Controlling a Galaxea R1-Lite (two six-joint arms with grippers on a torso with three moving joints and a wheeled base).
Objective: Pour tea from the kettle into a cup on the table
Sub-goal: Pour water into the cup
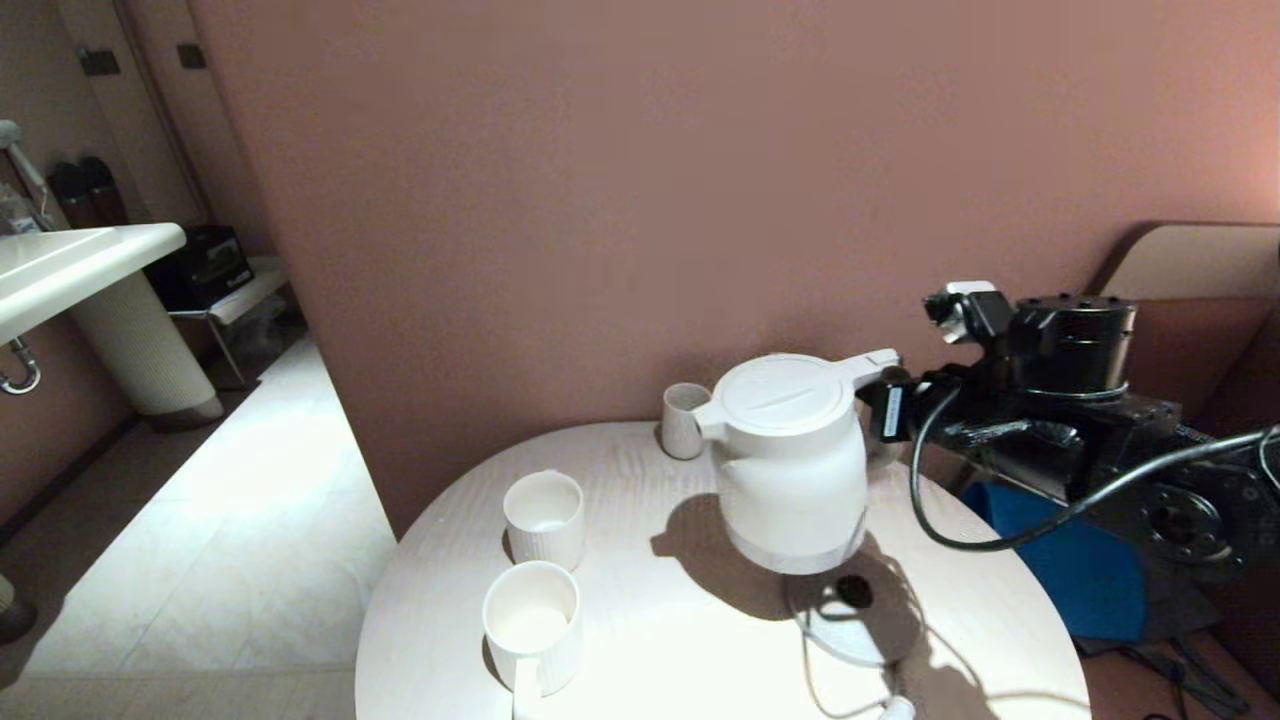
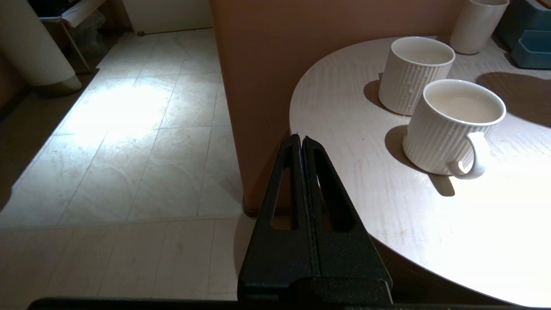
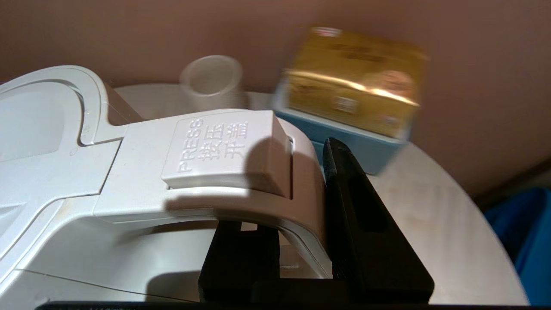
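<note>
Nearest mug (image 1: 532, 622) on table (image 1: 640, 650); kettle (image 1: 790, 460) lifted clear of its base (image 1: 850, 615), bulky, likely heavy, rigid smooth plastic; right end effector (image 3: 297, 241) clamps the loop handle (image 3: 297, 172), best hold; left end effector (image 2: 301, 142) closed, idle

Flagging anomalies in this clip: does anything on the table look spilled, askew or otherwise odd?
No spill shows. One oddity: the kettle hangs tilted above the table, off its disc base, with the right pincer clamped on its loop handle. The two nearer cups stand upright.
</note>
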